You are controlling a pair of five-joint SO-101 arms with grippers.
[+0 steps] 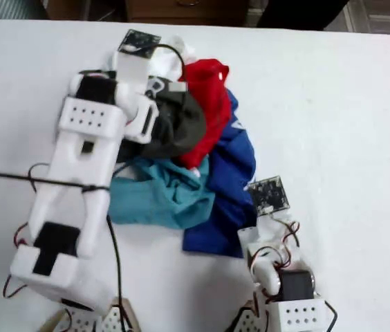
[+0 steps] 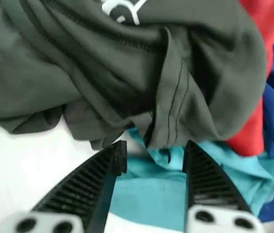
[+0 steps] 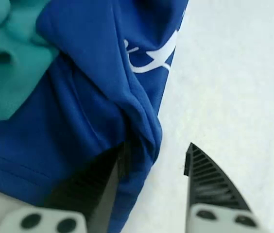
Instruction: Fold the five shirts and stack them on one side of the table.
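Several shirts lie crumpled in a pile mid-table: white (image 1: pixel 181 52) at the back, red (image 1: pixel 209 97), dark grey (image 1: pixel 178 128), teal (image 1: pixel 160 197) and blue (image 1: pixel 231 180). My left gripper (image 1: pixel 148 123) hangs over the pile's left part. In the left wrist view the left gripper (image 2: pixel 154 150) is open, with a hanging fold of the dark grey shirt (image 2: pixel 127 63) at its tips and the teal shirt (image 2: pixel 151 189) beneath. My right gripper (image 1: pixel 254 238) is at the blue shirt's near corner. Here the right gripper (image 3: pixel 156 150) is open, astride a ridge at the blue shirt's (image 3: pixel 88 97) edge.
The white table (image 1: pixel 340 117) spreads wide to the right of the pile and along its back. Black cables (image 1: pixel 115 256) run across the left arm near its middle. The right arm's base (image 1: pixel 292 311) stands at the front.
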